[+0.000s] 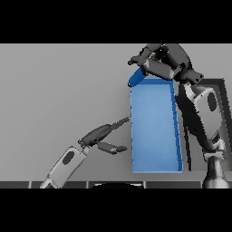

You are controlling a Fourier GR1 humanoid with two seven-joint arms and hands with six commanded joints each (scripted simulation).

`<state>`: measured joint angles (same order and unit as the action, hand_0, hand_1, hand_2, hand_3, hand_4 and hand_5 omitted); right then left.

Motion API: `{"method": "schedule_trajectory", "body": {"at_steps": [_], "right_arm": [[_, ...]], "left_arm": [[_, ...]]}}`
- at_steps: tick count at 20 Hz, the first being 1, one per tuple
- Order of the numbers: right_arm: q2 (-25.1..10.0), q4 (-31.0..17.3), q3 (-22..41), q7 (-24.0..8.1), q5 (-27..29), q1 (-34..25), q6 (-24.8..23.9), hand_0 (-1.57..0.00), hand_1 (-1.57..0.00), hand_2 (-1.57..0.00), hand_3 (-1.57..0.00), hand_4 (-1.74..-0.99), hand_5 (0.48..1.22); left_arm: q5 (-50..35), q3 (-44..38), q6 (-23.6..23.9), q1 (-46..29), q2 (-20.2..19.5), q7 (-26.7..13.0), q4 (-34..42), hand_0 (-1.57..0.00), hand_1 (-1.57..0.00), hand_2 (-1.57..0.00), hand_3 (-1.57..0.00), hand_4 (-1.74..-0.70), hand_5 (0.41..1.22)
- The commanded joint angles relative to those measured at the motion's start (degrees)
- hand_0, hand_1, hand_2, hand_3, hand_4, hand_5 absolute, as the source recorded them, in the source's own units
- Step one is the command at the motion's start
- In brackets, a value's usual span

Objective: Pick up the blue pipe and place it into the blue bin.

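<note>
Our right hand (pixel 156 61) curls round one blue pipe (pixel 135 79), tilted down-left over one blue bin's (pixel 155 170) far corner; our left hand (pixel 102 136) rests open.

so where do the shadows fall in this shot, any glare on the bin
Head view: flat, even light, no glare on the bin; a dark shadow lies in the dark grey bin beside the right arm, right of the blue bin; the right hand holding the pipe over the bin's far left corner reads dark; the left hand casts only a faint shadow.
</note>
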<state>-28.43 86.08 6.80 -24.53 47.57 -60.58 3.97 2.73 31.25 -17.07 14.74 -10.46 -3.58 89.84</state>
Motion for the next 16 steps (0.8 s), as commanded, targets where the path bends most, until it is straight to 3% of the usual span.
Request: {"method": "schedule_trajectory", "body": {"at_steps": [1,6,14,16], "right_arm": [[-0.60,-1.80,0.01,0.13,-1.13,1.02,0.13,-1.57,-1.57,-1.57,-1.57,-1.737,1.135],[-2.16,-6.07,0.00,-0.68,-3.33,10.47,-1.51,-1.57,-1.57,-1.57,-1.57,-1.740,1.121],[-2.30,-4.53,5.22,-9.74,-5.64,25.20,-8.71,-1.57,-1.57,-1.57,-1.57,-1.741,1.122],[-2.54,-5.21,6.89,-10.27,-6.25,28.46,-8.39,-1.57,-1.57,-1.57,-1.57,-1.655,1.124]], "left_arm": [[-0.05,-0.30,-0.12,0.13,-0.38,0.52,-0.11,0.00,0.00,0.00,0.00,-0.91,0.487],[0.17,-0.22,0.21,0.28,0.14,-1.05,-0.64,0.00,0.00,0.00,0.00,-0.89,0.487],[-0.10,-0.11,0.00,-1.05,-0.46,0.53,0.19,0.00,0.00,0.00,0.00,-0.88,0.463],[-0.28,-0.20,0.15,-0.33,0.14,-0.78,-0.05,0.00,0.00,0.00,0.00,-0.88,0.464]]}}
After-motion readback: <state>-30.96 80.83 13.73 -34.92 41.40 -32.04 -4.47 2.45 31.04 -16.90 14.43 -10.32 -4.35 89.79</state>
